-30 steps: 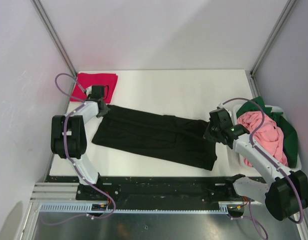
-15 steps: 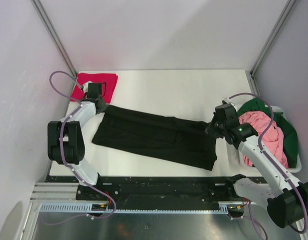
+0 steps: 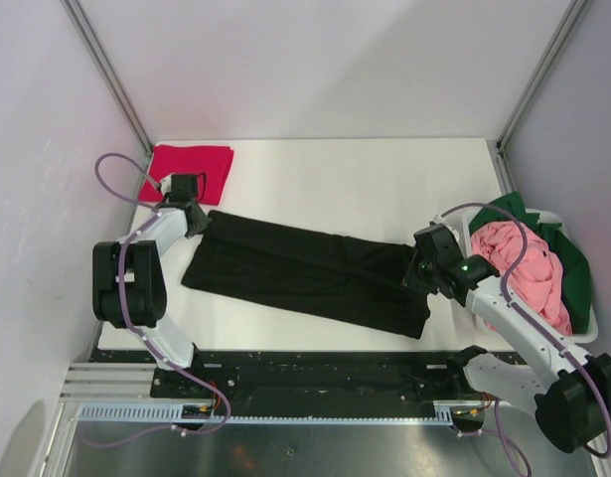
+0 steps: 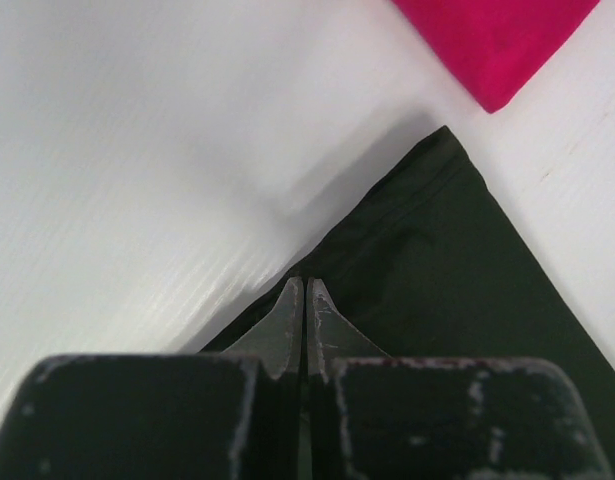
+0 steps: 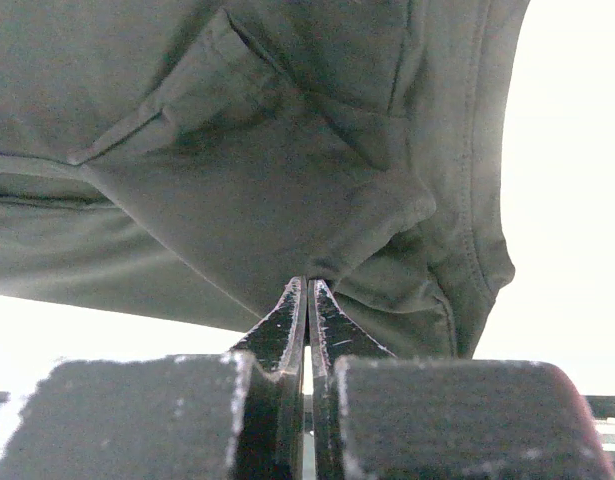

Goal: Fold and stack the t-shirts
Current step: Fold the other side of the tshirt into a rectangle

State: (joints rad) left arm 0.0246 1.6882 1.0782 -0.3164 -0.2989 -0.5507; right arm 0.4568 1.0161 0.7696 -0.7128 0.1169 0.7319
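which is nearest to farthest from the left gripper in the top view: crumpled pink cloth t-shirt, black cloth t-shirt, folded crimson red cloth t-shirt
From the left gripper:
1. black cloth t-shirt, its edge at the shut jaws, mid-table.
2. folded crimson red cloth t-shirt, just beyond, far left corner.
3. crumpled pink cloth t-shirt, far right, in the white plastic basket.

Bright, even overhead light floods the white desk (image 3: 365, 189); the black t-shirt (image 3: 305, 273) casts a soft shadow, while the wrist views blow out to glare, their foregrounds blurred.

Black t-shirt (image 3: 305, 268) flat; red (image 3: 191, 167) folded; pink (image 3: 524, 263), green (image 3: 578, 263) heaped
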